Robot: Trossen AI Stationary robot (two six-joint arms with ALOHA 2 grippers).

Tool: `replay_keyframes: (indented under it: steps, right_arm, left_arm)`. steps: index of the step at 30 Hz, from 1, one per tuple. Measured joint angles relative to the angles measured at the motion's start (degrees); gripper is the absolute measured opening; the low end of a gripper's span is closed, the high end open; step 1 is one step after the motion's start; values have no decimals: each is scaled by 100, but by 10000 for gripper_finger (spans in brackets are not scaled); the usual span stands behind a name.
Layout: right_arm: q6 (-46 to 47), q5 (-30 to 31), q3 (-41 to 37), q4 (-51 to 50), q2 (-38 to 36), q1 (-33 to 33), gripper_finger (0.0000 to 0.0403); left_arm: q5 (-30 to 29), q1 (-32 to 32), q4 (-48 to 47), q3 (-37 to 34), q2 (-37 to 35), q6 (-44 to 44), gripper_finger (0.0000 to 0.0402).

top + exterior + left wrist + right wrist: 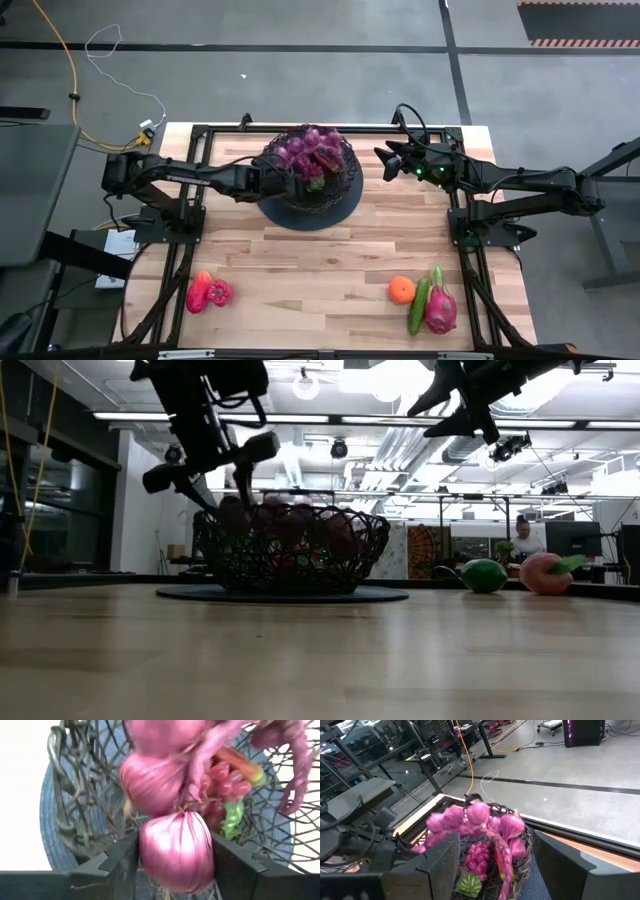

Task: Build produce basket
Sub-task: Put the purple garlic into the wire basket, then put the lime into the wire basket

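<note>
The black wire basket (pixel 310 175) stands on a round dark mat (pixel 345 208) at the table's far middle. It holds a string of purple onion-like bulbs (pixel 315 150), a pink grape bunch (pixel 477 857) and something green (pixel 468 885). My left gripper (pixel 175 865) reaches into the basket from its left side and is part open around one purple bulb. My right gripper (pixel 385 160) hangs open in the air just right of the basket, touching nothing. Red peppers (pixel 207 292), an orange (pixel 402 290), a cucumber (pixel 418 308) and a dragon fruit (pixel 440 305) lie on the table near its near edge. My left gripper has the end bulb of the purple string (pixel 175 847) loose between its two fingers (pixel 122 862), one on each side of the bulb's widest part. It comes from the table's left, slanting down into the basket. The string's other bulbs (pixel 150 782) lie in the basket beyond it.
Bare wood lies between the basket and the produce along the near edge. In the low view a green fruit (pixel 484 575) and a pink one (pixel 545 573) sit to the right of the basket. A person (pixel 523 540) sits far off in the room.
</note>
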Motion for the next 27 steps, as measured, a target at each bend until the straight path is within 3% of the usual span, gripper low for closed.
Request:
replay_keyframes:
  steps: [6, 17, 23, 25, 27]
  right_arm:
    - [0, 93, 0, 44, 0, 2, 239]
    - [-3, 114, 2, 246, 0, 0, 239]
    - [-209, -34, 126, 782, -59, 0, 239]
    - [-437, -197, 339, 712, -68, 0, 239]
    - [-774, -462, 583, 630, -68, 0, 239]
  left_arm:
    - [-202, 87, -412, 7, -208, 156, 235]
    - [-164, 174, -501, 19, -801, 1453, 258]
    - [-744, 444, -179, 538, -1947, 3374, 258]
    - [-667, 502, 407, 698, -2429, 4420, 258]
    - [-153, 532, 1121, 743, -2928, 5446, 258]
